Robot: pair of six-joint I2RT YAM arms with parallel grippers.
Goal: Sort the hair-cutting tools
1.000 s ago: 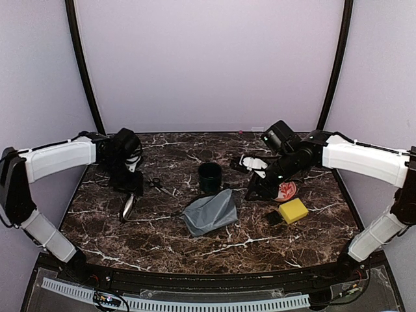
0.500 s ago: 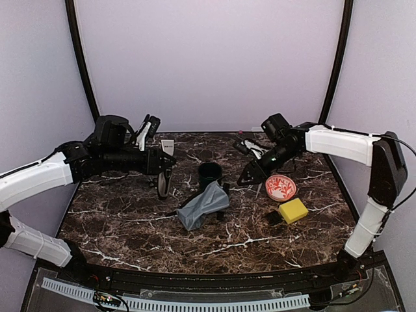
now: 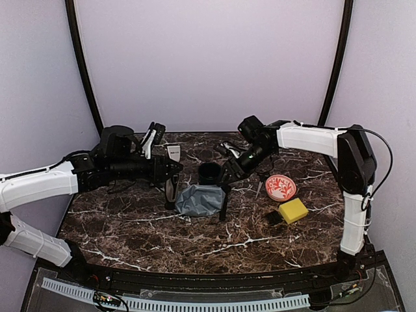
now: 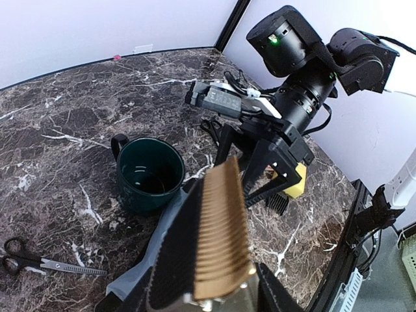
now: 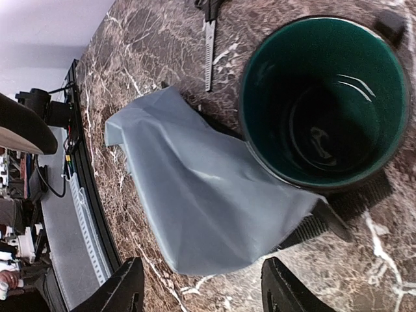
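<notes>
1. The left gripper (image 4: 198,299), at the bottom of its wrist view, was pinching the clipper (image 4: 218,234) by its body. The gold-toned blade teeth pointed up the frame.
2. The right gripper (image 5: 205,292) had its fingers spread wide with nothing between them, above the grey pouch (image 5: 195,188).
3. A white tag (image 3: 170,151) by the left wrist carried dark print too small for me to read.
4. In the top view the clipper hung over the pouch's left edge, just left of the green cup (image 4: 146,198) at mid-frame.
5. The black comb (image 5: 311,229) lay just beside the cup's base, one end under the pouch.
6. One pair of scissors (image 4: 45,262) lay flat on the marble at the lower left of the left wrist view, apart from the cup.
7. The patterned plate (image 3: 281,187) and yellow sponge (image 3: 293,210) sat right of centre in the top view. A wide band of marble table (image 3: 195,240) ran between the pouch and the near rim.
</notes>
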